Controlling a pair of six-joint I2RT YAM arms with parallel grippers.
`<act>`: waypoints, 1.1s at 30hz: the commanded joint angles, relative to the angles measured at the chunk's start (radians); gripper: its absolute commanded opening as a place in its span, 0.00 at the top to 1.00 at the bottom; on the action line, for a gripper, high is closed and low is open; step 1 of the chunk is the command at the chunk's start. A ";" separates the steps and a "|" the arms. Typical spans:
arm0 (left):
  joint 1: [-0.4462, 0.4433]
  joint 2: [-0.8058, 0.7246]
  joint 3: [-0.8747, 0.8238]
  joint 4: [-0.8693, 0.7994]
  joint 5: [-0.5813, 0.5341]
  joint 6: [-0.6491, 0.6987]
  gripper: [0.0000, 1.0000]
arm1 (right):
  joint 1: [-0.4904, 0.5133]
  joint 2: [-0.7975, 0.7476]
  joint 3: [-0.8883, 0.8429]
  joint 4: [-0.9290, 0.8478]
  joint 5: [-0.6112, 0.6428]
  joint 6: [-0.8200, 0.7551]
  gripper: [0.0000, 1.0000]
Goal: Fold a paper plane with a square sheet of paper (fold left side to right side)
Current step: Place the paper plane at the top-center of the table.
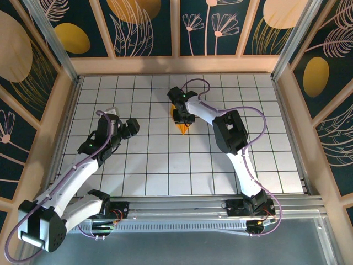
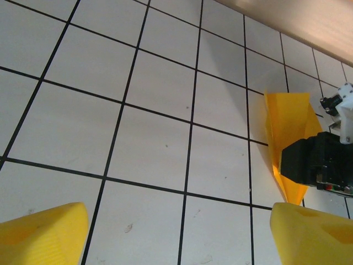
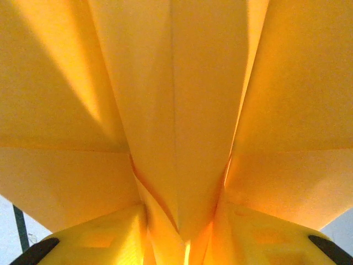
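The square sheet of paper is folded into a narrow, pointed orange-yellow paper plane [image 1: 182, 128], lying on the tiled table just right of centre with its tip toward the near edge. My right gripper [image 1: 182, 117] sits over its middle. In the right wrist view the plane [image 3: 182, 99] spreads wide, and its folded keel stands between the parted yellow fingers [image 3: 99, 243] of the right gripper [image 3: 182, 245]. My left gripper [image 1: 131, 128] hovers to the left, open and empty. In the left wrist view the left gripper [image 2: 179, 237] faces bare tiles, with the plane [image 2: 289, 124] at the right.
Wooden walls with dark floral panels [image 1: 176, 63] enclose the white grid table [image 1: 154, 165] on three sides. The right arm's black wrist [image 2: 317, 165] covers part of the plane. Both arm bases sit on the metal rail [image 1: 182, 210] at the near edge.
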 commanded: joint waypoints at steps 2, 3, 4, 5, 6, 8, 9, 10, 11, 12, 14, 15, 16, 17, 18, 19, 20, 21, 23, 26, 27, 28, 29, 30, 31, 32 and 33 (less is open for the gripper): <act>0.007 0.016 0.023 -0.015 0.001 0.005 0.15 | 0.005 -0.060 -0.020 -0.006 0.004 -0.002 0.62; 0.007 0.019 0.022 -0.015 0.003 0.004 0.15 | 0.004 -0.062 -0.021 -0.008 0.002 -0.003 0.62; 0.007 0.020 0.022 -0.015 0.004 0.002 0.15 | 0.004 -0.064 -0.020 -0.009 0.002 -0.003 0.62; 0.006 0.021 0.020 -0.016 0.005 0.001 0.15 | 0.004 -0.065 -0.021 -0.009 0.002 -0.004 0.62; 0.007 0.021 0.020 -0.017 0.006 0.000 0.15 | 0.006 -0.067 -0.020 -0.008 0.001 -0.004 0.62; 0.007 0.021 0.020 -0.017 0.008 -0.001 0.15 | 0.007 -0.072 -0.020 -0.006 0.001 -0.005 0.62; 0.007 0.021 0.021 -0.017 0.009 -0.002 0.15 | 0.007 -0.074 -0.021 -0.006 0.001 -0.006 0.62; 0.007 0.022 0.020 -0.016 0.011 -0.002 0.14 | 0.007 -0.076 -0.020 -0.006 -0.001 -0.006 0.62; 0.006 0.022 0.022 -0.017 0.011 -0.002 0.15 | 0.007 -0.078 -0.020 -0.006 0.000 -0.007 0.62; 0.007 0.024 0.022 -0.017 0.012 -0.002 0.14 | 0.008 -0.079 -0.021 -0.006 0.000 -0.008 0.62; 0.007 0.025 0.024 -0.017 0.014 -0.004 0.14 | 0.009 -0.082 -0.021 -0.008 0.000 -0.009 0.61; 0.007 0.027 0.023 -0.016 0.015 -0.005 0.14 | 0.009 -0.081 -0.020 -0.010 0.001 -0.010 0.61; 0.007 0.027 0.023 -0.015 0.015 -0.006 0.14 | 0.008 -0.082 -0.019 -0.011 0.002 -0.010 0.61; 0.007 0.027 0.023 -0.015 0.017 -0.007 0.14 | 0.010 -0.083 -0.019 -0.012 0.003 -0.010 0.61; 0.007 0.027 0.023 -0.015 0.017 -0.007 0.14 | 0.010 -0.084 -0.019 -0.014 0.005 -0.010 0.61; 0.007 0.029 0.024 -0.015 0.018 -0.007 0.14 | 0.011 -0.085 -0.019 -0.015 0.007 -0.010 0.61; 0.006 0.029 0.025 -0.015 0.018 -0.007 0.14 | 0.012 -0.086 -0.019 -0.015 0.008 -0.010 0.60; 0.006 0.029 0.025 -0.015 0.018 -0.007 0.15 | 0.011 -0.087 -0.020 -0.015 0.007 -0.010 0.60; 0.006 0.030 0.027 -0.015 0.018 -0.007 0.14 | 0.014 -0.087 -0.018 -0.015 0.007 -0.010 0.60; 0.006 0.032 0.031 -0.014 0.021 -0.008 0.14 | 0.015 -0.087 -0.011 -0.020 0.007 -0.010 0.60; 0.007 0.033 0.031 -0.013 0.023 -0.010 0.14 | 0.015 -0.088 -0.010 -0.022 0.007 -0.010 0.60; 0.007 0.035 0.033 -0.011 0.026 -0.011 0.14 | 0.017 -0.090 -0.007 -0.024 0.009 -0.010 0.60; 0.007 0.038 0.034 -0.007 0.029 -0.013 0.14 | 0.018 -0.093 -0.006 -0.027 0.012 -0.012 0.59; 0.007 0.040 0.034 -0.005 0.032 -0.016 0.13 | 0.018 -0.097 -0.005 -0.030 0.018 -0.012 0.58; 0.007 0.044 0.035 0.000 0.035 -0.023 0.11 | 0.019 -0.103 -0.003 -0.035 0.027 -0.013 0.58; 0.006 0.048 0.036 0.005 0.038 -0.029 0.10 | 0.021 -0.108 -0.004 -0.040 0.032 -0.013 0.57; 0.006 0.053 0.037 0.008 0.041 -0.035 0.09 | 0.023 -0.114 -0.003 -0.044 0.037 -0.015 0.57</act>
